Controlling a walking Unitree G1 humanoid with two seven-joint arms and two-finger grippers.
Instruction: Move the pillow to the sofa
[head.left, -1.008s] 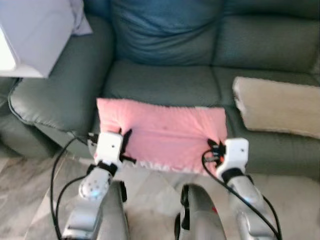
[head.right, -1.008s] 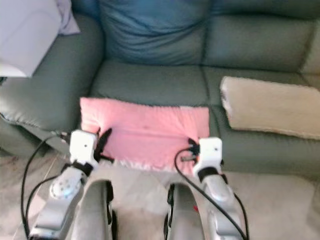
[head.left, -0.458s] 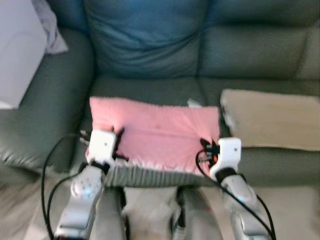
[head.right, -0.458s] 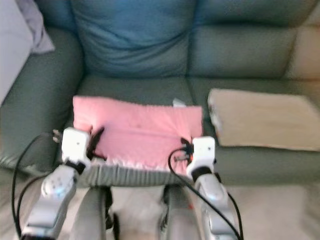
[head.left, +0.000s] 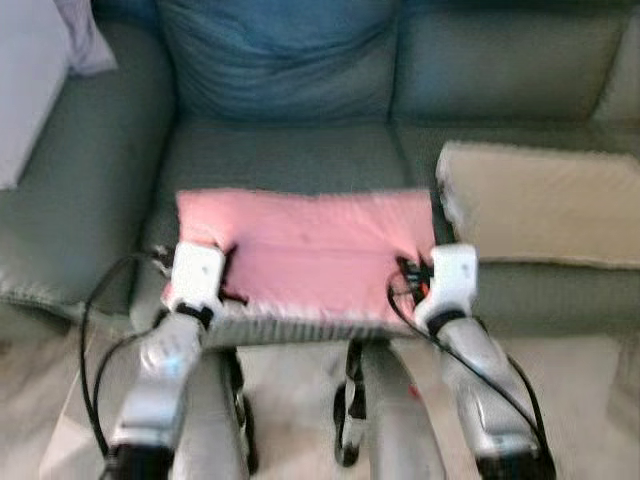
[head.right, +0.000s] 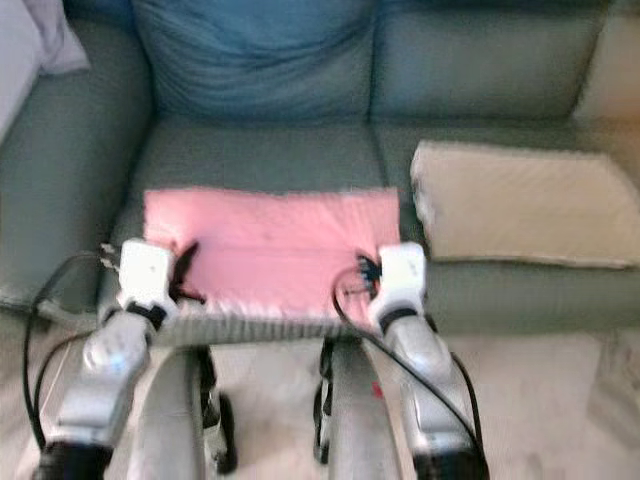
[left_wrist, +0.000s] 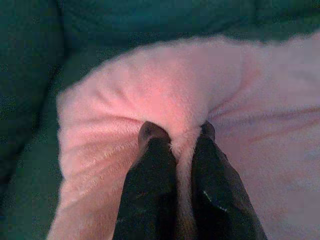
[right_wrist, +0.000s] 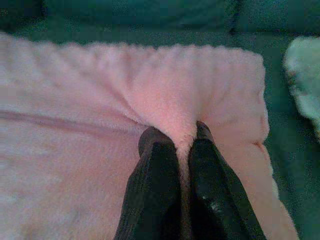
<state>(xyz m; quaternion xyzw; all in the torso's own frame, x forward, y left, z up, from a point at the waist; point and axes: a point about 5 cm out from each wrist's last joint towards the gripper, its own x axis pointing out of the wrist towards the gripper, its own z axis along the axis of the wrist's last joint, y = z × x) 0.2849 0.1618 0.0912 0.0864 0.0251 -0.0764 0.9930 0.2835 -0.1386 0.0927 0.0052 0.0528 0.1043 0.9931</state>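
The pink pillow (head.left: 310, 255) is held in the air over the front part of the green sofa's (head.left: 290, 160) left seat cushion, its near edge at the seat's front lip. The left gripper (left_wrist: 176, 137) is pinched tight on a fold of pink fleece at the pillow's left near corner, and the right gripper (right_wrist: 175, 136) is clamped the same way on a fold at the right near corner. A beige cushion (head.left: 540, 205) sits on the sofa seat just to the right of the pillow, and a blue back cushion (head.left: 275, 60) stands behind it.
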